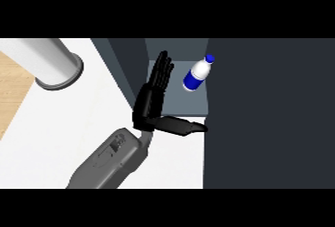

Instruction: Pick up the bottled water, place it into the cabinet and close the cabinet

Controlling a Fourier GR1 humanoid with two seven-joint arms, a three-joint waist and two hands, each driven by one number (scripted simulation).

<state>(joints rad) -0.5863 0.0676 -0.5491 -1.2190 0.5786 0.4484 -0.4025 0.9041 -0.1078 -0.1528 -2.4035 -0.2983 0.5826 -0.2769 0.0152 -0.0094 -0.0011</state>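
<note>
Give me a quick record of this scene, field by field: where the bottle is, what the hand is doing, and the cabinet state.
bottle: bottled water, white with blue label and cap, lying tilted inside the cabinet
visible hand: one hand, fingers straight and pointing into the cabinet, thumb out to the side
contact: hand beside the bottle, not holding it
which arm: cannot tell
cabinet door: dark panel at right, cabinet not yet closed
other: grey cylinder on the white counter
</note>
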